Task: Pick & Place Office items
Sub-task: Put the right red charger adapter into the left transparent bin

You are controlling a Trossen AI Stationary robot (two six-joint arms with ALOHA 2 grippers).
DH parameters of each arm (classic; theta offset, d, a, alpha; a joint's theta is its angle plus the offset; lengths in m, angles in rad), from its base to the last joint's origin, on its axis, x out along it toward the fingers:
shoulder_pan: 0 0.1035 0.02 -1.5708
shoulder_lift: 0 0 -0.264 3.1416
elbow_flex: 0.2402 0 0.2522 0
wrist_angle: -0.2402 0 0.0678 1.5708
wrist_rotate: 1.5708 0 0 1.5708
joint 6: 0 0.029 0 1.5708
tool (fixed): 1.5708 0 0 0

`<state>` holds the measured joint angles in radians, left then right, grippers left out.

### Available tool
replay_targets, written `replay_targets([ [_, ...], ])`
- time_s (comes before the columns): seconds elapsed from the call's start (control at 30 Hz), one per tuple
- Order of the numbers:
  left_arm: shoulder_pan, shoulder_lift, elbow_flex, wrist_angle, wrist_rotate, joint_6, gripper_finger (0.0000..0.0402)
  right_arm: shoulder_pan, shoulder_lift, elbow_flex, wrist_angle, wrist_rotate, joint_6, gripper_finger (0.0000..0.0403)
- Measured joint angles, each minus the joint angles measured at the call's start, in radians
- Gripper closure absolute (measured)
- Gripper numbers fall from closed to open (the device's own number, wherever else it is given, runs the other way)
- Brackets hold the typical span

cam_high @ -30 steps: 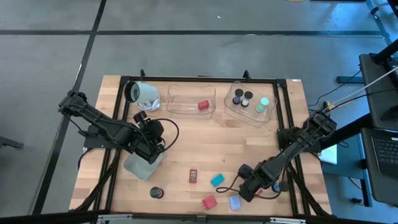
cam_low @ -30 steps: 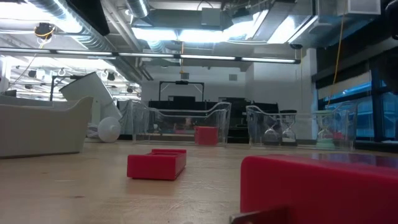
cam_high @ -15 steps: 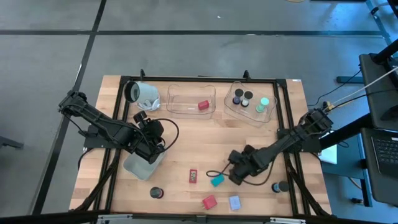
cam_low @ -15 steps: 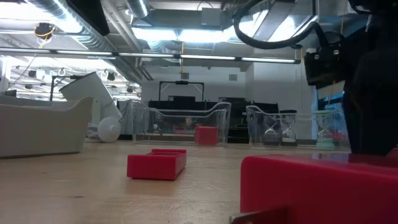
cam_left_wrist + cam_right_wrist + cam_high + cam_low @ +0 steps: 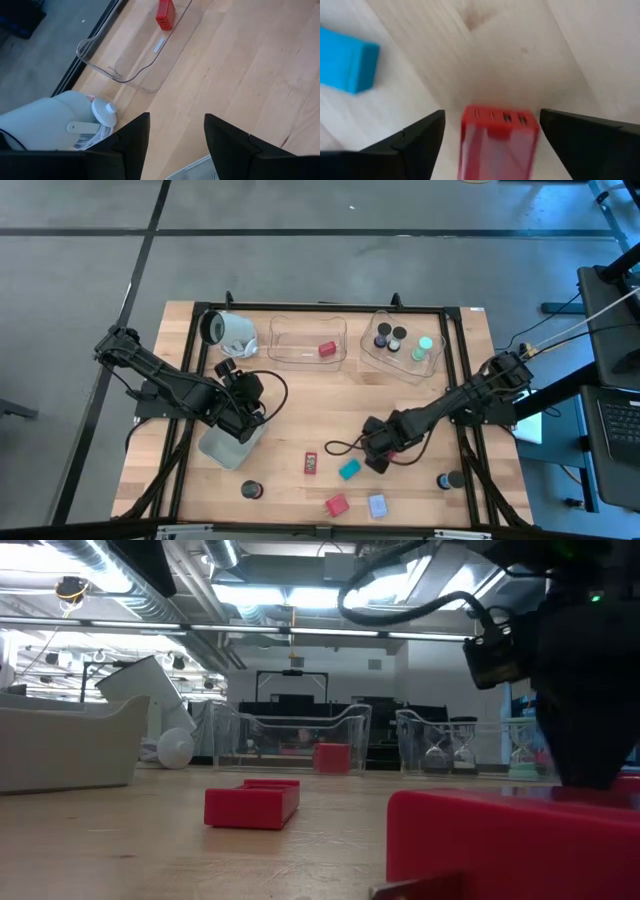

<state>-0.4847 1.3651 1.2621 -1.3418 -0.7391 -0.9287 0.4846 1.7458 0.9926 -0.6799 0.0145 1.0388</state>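
Note:
My right gripper [image 5: 370,450] is open, low over the table's middle near part. In the right wrist view [image 5: 492,117] a small red piece [image 5: 499,142] shows between its fingers, and I see no touch. In the high view this red piece [image 5: 312,463] lies mostly hidden under the gripper, beside a teal piece [image 5: 349,470]. A red block [image 5: 336,504], a blue block [image 5: 378,505] and two black cylinders [image 5: 251,490] [image 5: 455,479] lie nearer the near edge. My left gripper [image 5: 248,415] is open and waits over a grey-blue tray [image 5: 225,448].
Along the far side stand a white cylinder [image 5: 228,330], a clear tray [image 5: 300,338] holding a red block [image 5: 327,349], and a second clear tray [image 5: 375,352] with black cylinders and a mint-green disc [image 5: 425,343]. Bare wood lies between the trays and the loose pieces.
My right gripper has swung from the near right part of the table toward the left and the far edge, ending close to the teal piece and the small red piece. The left arm has kept still.

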Motion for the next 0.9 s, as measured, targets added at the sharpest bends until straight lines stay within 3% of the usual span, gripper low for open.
replay_targets([
  [0.2, 0.0, 0.0, 0.0, 0.0, 0.0, 0.0, 0.0217, 0.019, -0.005, 0.065, -0.183, -0.029, 0.051, 0.0072],
  [0.5, 0.0, 0.0, 0.0, 0.0, 0.0, 0.0, 0.0217, 0.072, 0.003, 0.067, -0.145, 0.095, 0.079, 0.0072],
  [0.9, 0.0, 0.0, 0.0, 0.0, 0.0, 0.0, 0.0217, 0.076, 0.003, 0.033, -0.141, 0.075, 0.062, 0.0072],
])
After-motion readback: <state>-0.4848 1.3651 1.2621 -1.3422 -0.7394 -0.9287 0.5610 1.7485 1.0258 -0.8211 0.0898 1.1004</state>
